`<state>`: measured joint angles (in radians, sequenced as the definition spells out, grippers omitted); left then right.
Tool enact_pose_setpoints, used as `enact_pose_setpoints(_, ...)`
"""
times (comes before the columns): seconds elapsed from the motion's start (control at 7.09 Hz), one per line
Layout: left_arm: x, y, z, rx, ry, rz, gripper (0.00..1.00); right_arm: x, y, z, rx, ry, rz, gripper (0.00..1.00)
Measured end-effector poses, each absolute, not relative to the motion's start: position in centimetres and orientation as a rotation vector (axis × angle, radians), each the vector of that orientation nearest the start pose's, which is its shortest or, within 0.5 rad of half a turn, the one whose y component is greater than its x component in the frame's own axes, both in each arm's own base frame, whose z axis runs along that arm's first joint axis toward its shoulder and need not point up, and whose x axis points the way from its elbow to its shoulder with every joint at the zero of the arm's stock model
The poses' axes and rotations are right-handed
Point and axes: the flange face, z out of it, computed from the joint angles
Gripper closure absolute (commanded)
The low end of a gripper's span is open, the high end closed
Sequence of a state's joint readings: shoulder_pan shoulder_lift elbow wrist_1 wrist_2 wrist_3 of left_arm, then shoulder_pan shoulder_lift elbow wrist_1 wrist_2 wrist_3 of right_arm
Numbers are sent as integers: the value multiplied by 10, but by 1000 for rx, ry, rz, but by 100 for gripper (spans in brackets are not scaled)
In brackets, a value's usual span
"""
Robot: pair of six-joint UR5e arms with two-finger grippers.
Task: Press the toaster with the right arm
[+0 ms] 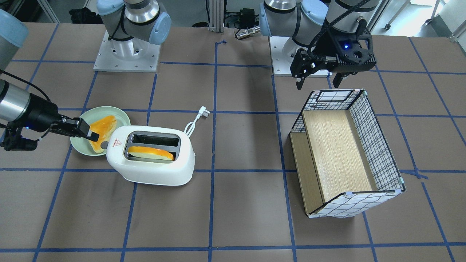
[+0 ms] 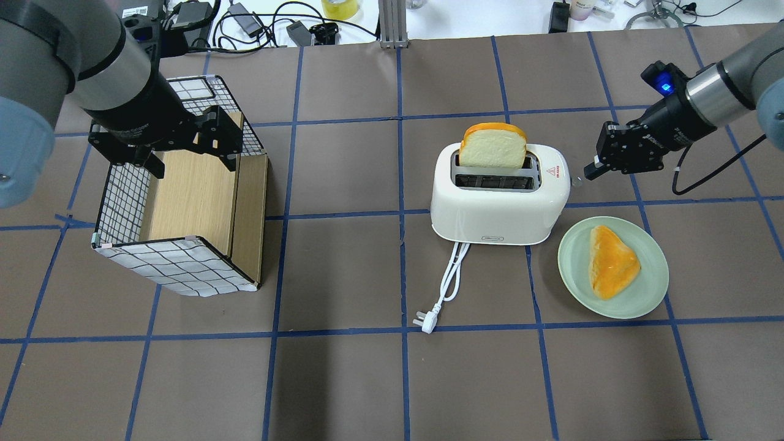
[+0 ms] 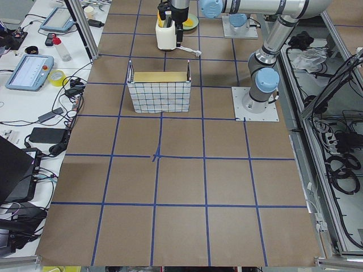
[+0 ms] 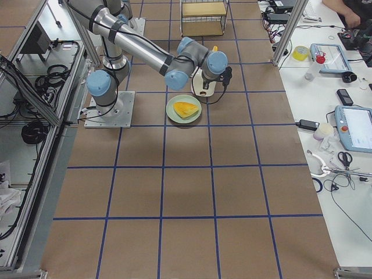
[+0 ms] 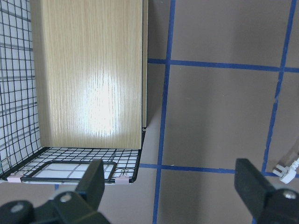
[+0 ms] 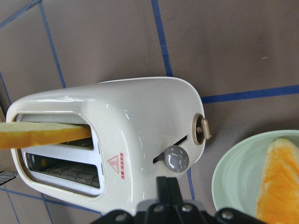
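The white toaster (image 2: 496, 205) stands mid-table with a bread slice (image 2: 493, 146) upright in its far slot. It also shows in the front view (image 1: 153, 165) and the right wrist view (image 6: 140, 121). My right gripper (image 2: 590, 171) is shut and empty, its tip at the toaster's end. In the right wrist view the shut fingertips (image 6: 167, 186) sit right by the grey knob (image 6: 176, 158) in its slot. I cannot tell if they touch. My left gripper (image 2: 184, 144) is open and empty above the wire basket (image 2: 184, 257).
A pale green plate (image 2: 643, 294) with a toast piece (image 2: 612, 260) lies beside the toaster, below my right gripper. The toaster's white cord and plug (image 2: 427, 321) trail toward the robot's side. The basket has wooden panels inside.
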<state>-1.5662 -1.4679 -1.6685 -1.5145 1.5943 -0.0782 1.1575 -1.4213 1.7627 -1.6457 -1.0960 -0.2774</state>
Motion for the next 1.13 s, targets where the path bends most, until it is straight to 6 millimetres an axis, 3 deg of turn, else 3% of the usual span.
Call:
enact_pose_setpoints(0.28, -129, -455, 494, -130, 3116, -98, 0, -50, -537, 414, 273, 2729, 98, 95)
enact_pose_setpoints(0.56, -129, -455, 494, -130, 3115, -97, 0, -62, -540, 474, 262, 2860, 58, 80)
enact_pose_setpoints(0.71, -129, -455, 494, -130, 3116, -97, 0, -63, -538, 493, 265, 2904, 35, 60)
enact_pose_setpoints(0.85, -129, -455, 494, -130, 3116, -98, 0, -57, -535, 506, 285, 2938, 22, 24)
enact_pose_setpoints(0.99, -129, -455, 494, -130, 3117, -98, 0, -42, -533, 513, 307, 2963, 22, 0)
enact_pose_setpoints(1.13, -129, -455, 494, -130, 3117, -98, 0, -23, -532, 517, 324, 2982, 22, 0)
